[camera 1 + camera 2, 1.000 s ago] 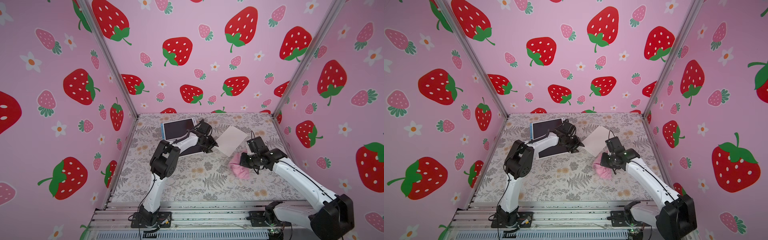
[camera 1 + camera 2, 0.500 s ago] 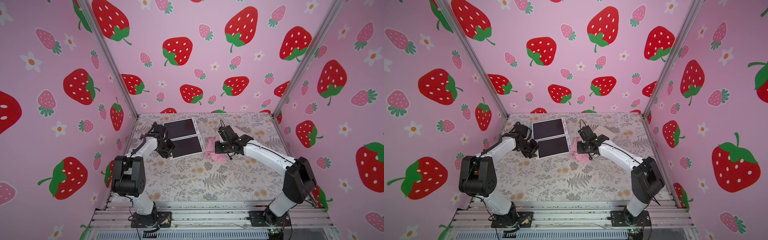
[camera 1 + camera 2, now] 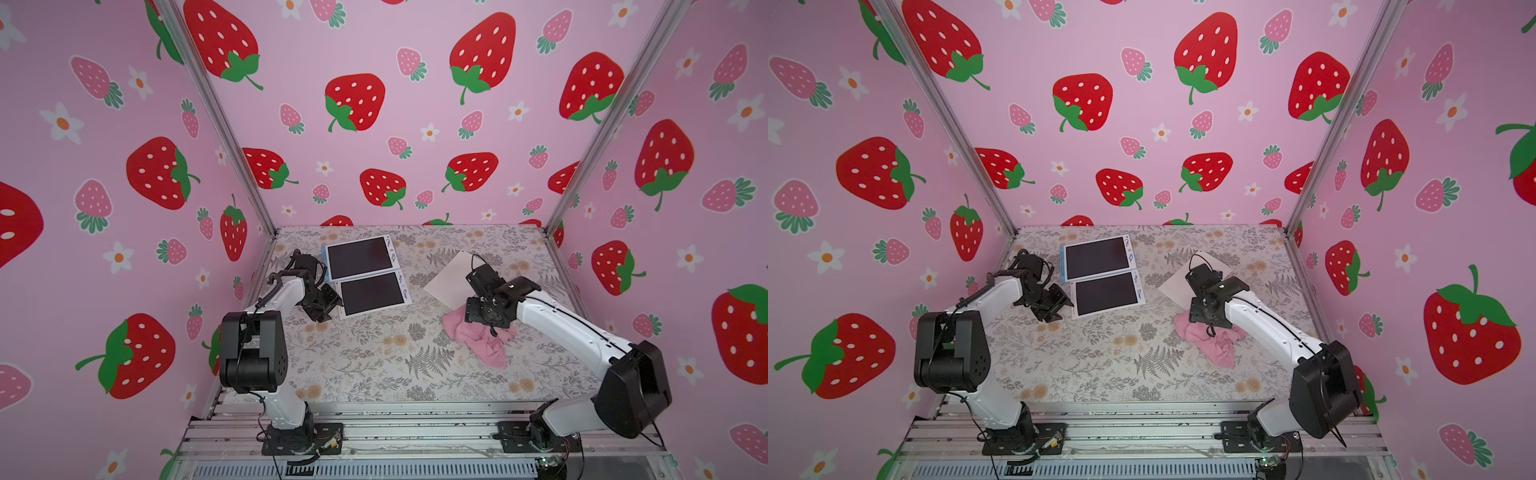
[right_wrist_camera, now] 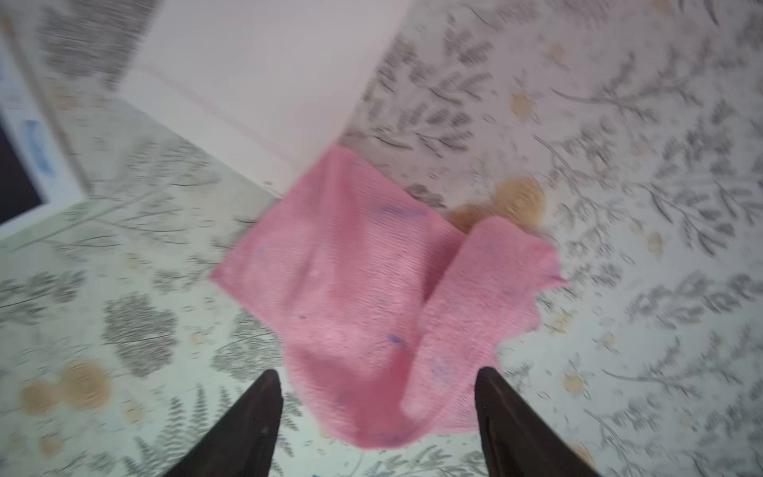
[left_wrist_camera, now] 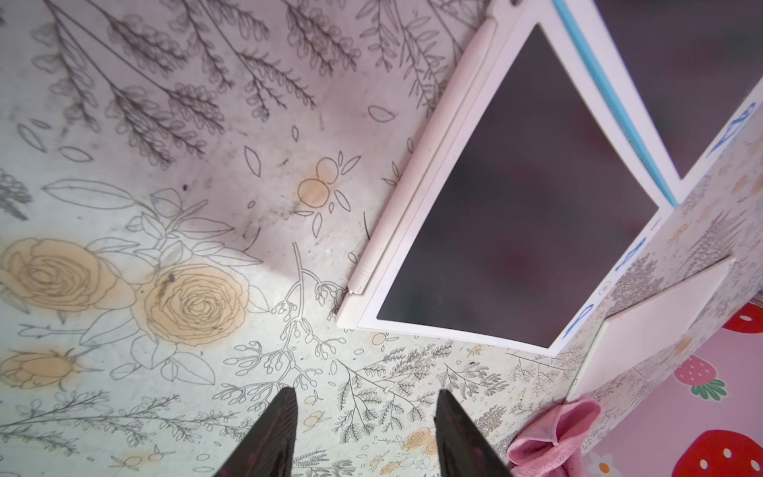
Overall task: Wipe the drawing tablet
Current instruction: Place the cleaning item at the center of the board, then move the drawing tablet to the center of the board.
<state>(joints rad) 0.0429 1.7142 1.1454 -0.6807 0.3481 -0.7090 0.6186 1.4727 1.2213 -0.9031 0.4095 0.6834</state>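
Two dark-screened drawing tablets lie side by side at the back left in both top views: the near one (image 3: 372,293) (image 3: 1106,293) white-framed, the far one (image 3: 360,257) blue-edged. My left gripper (image 3: 327,308) (image 5: 365,413) hovers just off the near tablet's (image 5: 516,231) left edge, open, nothing between its fingers. A crumpled pink cloth (image 3: 482,340) (image 4: 371,289) lies on the table at the right. My right gripper (image 3: 478,322) (image 4: 377,388) stands over it, open, nothing between its fingers. The right wrist view is blurred.
A white sheet (image 3: 451,276) (image 4: 264,74) lies behind the cloth, its corner touching the cloth. A white stylus (image 5: 421,165) sits along the near tablet's edge. Flower-patterned table cover (image 3: 365,357); pink strawberry walls close in on three sides.
The right gripper has carried the cloth from beside the tablets back to the right and opened, letting it go. The left arm has stayed left of the tablets since half a second ago.
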